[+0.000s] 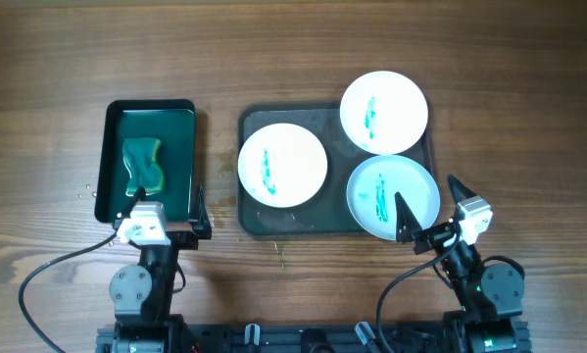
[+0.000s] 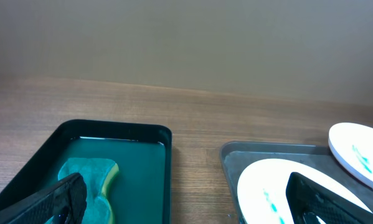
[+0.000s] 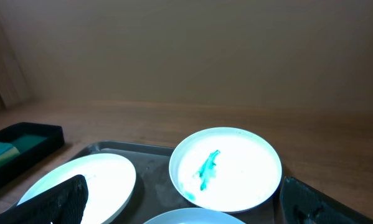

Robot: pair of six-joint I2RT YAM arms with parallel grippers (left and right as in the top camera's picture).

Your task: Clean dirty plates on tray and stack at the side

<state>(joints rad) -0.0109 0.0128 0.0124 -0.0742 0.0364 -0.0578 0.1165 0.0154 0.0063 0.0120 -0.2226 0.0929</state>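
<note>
Three white plates lie on the dark grey tray [image 1: 303, 224], each with a teal smear: a left plate [image 1: 282, 165], a far right plate [image 1: 384, 112] overhanging the rim, and a bluish near right plate [image 1: 393, 197]. My left gripper [image 1: 163, 224] is open and empty at the near edge of the green tray. My right gripper [image 1: 433, 211] is open and empty just in front of the bluish plate. In the right wrist view the far plate [image 3: 226, 169], the left plate [image 3: 86, 180] and the bluish plate's rim [image 3: 192, 216] show. The left wrist view shows the left plate [image 2: 270, 190].
A smaller dark green tray [image 1: 114, 162] at the left holds a teal and yellow sponge [image 1: 143, 167], also in the left wrist view [image 2: 89, 177]. Bare wooden table [image 1: 528, 118] lies around both trays.
</note>
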